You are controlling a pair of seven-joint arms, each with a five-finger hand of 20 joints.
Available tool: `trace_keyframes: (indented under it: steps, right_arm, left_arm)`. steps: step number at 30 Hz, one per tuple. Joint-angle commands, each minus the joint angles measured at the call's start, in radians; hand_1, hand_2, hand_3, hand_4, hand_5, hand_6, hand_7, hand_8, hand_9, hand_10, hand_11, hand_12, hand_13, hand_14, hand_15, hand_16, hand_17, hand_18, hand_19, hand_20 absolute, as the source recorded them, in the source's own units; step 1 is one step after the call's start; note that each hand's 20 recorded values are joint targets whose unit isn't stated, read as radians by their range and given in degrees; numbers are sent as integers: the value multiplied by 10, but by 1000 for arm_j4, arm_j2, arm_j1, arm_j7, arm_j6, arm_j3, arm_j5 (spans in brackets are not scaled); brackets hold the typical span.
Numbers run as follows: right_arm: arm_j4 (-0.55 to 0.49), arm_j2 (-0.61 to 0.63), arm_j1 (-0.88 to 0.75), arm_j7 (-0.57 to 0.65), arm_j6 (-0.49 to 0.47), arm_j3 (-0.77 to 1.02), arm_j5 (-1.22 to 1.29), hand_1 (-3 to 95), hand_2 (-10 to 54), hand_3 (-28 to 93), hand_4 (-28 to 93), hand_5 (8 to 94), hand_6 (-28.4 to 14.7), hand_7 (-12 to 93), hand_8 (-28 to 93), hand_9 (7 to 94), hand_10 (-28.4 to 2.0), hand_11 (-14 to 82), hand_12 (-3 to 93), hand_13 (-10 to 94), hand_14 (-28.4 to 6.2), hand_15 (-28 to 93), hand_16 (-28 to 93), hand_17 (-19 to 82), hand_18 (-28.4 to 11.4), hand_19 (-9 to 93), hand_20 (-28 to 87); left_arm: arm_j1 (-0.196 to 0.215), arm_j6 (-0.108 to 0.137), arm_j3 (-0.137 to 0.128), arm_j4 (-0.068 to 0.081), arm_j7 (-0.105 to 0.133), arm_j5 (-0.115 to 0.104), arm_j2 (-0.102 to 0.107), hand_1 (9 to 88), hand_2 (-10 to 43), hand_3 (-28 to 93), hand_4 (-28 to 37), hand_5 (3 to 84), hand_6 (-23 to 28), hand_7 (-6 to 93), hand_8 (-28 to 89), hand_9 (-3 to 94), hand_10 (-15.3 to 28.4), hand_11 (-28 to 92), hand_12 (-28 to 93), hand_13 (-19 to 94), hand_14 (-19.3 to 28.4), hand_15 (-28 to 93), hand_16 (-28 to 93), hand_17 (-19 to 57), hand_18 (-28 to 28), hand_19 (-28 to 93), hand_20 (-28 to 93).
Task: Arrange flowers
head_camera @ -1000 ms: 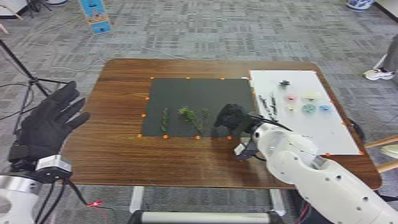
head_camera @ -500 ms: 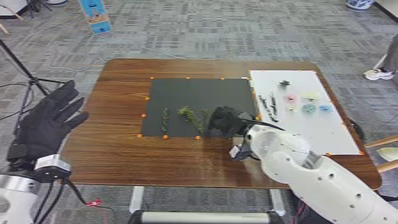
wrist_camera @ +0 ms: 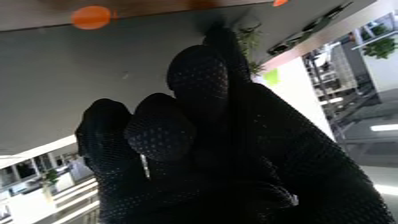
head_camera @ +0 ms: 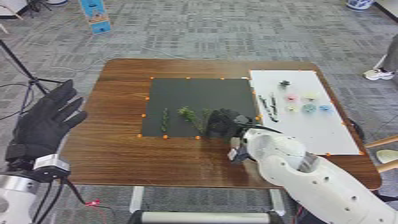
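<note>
Now, head view: pastel round blooms (head_camera: pixel 308 108) on white rectangular sheet (head_camera: pixel 311 135); black-gloved left hand (head_camera: pixel 37 131) spread wide, black-gloved right hand (head_camera: pixel 226 123) over dark rectangular sheet (head_camera: pixel 191 90). Right wrist view: feathery green sprig (wrist_camera: pixel 250 38) just beside right hand; pinched or not, can't tell.

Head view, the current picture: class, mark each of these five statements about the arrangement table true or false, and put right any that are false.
1. The black sheet lies to the left of the white sheet. True.
2. The robot's right hand is over the white sheet. False: it is over the black sheet, toward its near right corner.
3. The pink flower lies on the white sheet. True.
4. The bushy green sprig lies on the white sheet. False: it lies on the black sheet.
5. The robot's left hand is resting on the black sheet. False: it is off to the left of the table.
</note>
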Motion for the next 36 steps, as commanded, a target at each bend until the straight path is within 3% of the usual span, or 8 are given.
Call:
trace_keyframes:
  steps: [1,14,19,22,26,30,34,36]
  right_arm:
    - [3,-36,26,-3,1,-17,-22,249,269,903,-51,669,-26,179,-111,771,-132,530,401,716,-121,808,356,430,-228,932,631]
    - [12,-13,14,14,-8,-7,-76,249,261,903,-47,666,-26,181,-112,767,-131,533,400,716,-120,808,358,431,-227,932,634]
    - [-93,47,-65,84,-14,106,-218,242,233,899,-50,671,-27,182,-111,772,-135,558,358,726,-114,811,348,443,-227,932,640]
    - [-157,86,-98,142,63,173,-223,242,174,870,-83,682,-25,187,-111,782,-135,563,337,743,-109,807,355,463,-224,932,651]
    - [-195,132,-139,236,185,259,-233,278,15,785,-182,685,-26,188,-107,779,-135,557,348,734,-105,801,363,459,-221,932,646]
    - [-134,147,-148,289,306,290,-261,287,-82,731,-262,675,-24,199,-101,761,-134,557,350,720,-102,799,364,445,-217,932,626]
    - [-36,137,-123,301,383,251,-267,396,-95,548,-282,672,-17,225,-103,752,-131,563,352,715,-98,800,364,443,-210,932,622]
    - [11,84,-124,243,335,267,-211,431,-95,487,-283,670,-16,232,-104,744,-131,565,353,708,-97,799,367,434,-209,932,616]
  left_arm:
    - [4,-3,-2,-5,1,-1,0,249,-95,639,-283,228,12,162,-91,174,79,106,192,130,108,102,66,-115,179,353,93]
    - [14,-7,-10,-11,-5,-1,-3,248,-95,645,-283,230,16,154,-86,173,84,105,194,126,113,105,66,-119,180,354,95]
    - [10,-9,-13,-10,-3,0,-2,248,-95,645,-283,230,16,152,-85,173,83,104,195,125,113,105,66,-119,180,354,95]
    - [24,-2,-22,-15,2,-2,-9,248,-95,644,-283,231,16,152,-85,172,82,104,195,125,113,105,65,-119,180,354,95]
    - [17,-3,-15,-11,2,-1,-7,249,-95,642,-283,231,16,152,-85,173,82,102,195,126,113,104,65,-119,180,354,95]
    - [22,-1,-17,-12,5,-1,-10,248,-95,641,-283,231,16,151,-85,173,82,102,196,128,111,105,66,-118,180,354,95]
    - [25,0,-15,-12,7,1,-15,247,-95,641,-283,230,16,150,-85,173,82,101,196,128,110,102,66,-118,180,354,95]
    - [36,2,-15,-14,11,0,-29,247,-95,642,-283,230,16,150,-84,173,82,101,196,129,110,101,66,-118,180,354,95]
